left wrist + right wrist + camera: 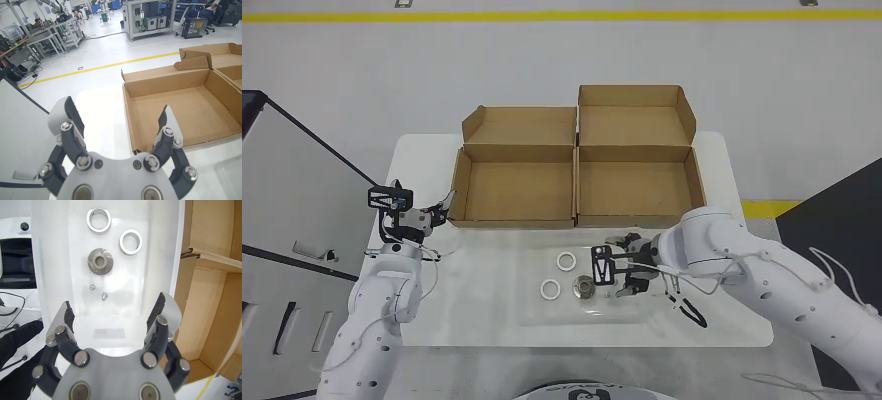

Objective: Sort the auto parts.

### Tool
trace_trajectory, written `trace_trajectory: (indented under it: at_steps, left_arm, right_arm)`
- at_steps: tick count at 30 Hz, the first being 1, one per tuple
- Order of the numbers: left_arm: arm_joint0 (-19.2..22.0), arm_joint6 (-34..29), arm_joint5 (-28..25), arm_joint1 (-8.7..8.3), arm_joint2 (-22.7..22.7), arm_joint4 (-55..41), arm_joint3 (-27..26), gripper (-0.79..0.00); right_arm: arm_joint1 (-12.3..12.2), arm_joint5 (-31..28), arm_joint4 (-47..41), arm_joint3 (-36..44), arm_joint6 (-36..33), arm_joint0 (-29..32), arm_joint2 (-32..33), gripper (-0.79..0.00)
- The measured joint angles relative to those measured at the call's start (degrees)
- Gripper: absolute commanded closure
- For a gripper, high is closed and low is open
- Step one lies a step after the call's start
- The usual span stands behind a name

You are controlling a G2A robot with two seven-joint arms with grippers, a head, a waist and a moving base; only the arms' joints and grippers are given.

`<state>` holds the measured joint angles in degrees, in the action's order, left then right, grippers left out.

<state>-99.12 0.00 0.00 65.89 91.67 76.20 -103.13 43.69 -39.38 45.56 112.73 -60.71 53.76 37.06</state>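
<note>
A white table holds two open cardboard boxes side by side along its far edge, a left box and a right box. Nearer the robot sits one clear tray with five metal parts: two rings, one grey flange and two small bolts. A pale label on the tray is too faint to read.

The right gripper hangs over the tray with its fingers spread wide, holding nothing. The bolts lie just ahead of its fingertips, the flange beyond them, the rings farthest off.

The left gripper is also spread wide and holds nothing, above the table at the left box's near outer corner, well apart from the tray.
</note>
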Motion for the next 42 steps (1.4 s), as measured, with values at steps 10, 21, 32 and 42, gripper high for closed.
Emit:
trace_trajectory:
  at_steps: [10,21,32,42]
  left_arm:
    - [0.00,0.00,0.00,0.00,0.00,0.00,0.00,-0.785]
    - [0.00,0.00,0.00,0.00,0.00,0.00,0.00,-0.785]
    - [0.00,0.00,0.00,0.00,0.00,0.00,0.00,-0.785]
    - [0.00,0.00,0.00,0.00,0.00,0.00,0.00,-0.785]
  right_arm:
    - [0.74,-0.06,0.51,-2.85,0.81,-0.03,-1.02,-0.785]
    - [1.41,-0.66,0.07,-3.77,0.49,0.10,-2.14,-0.767]
    - [1.79,-1.13,1.55,-4.95,0.69,0.53,-2.76,-0.668]
    - [1.99,-1.64,2.51,-6.09,0.85,0.85,-2.91,-0.520]
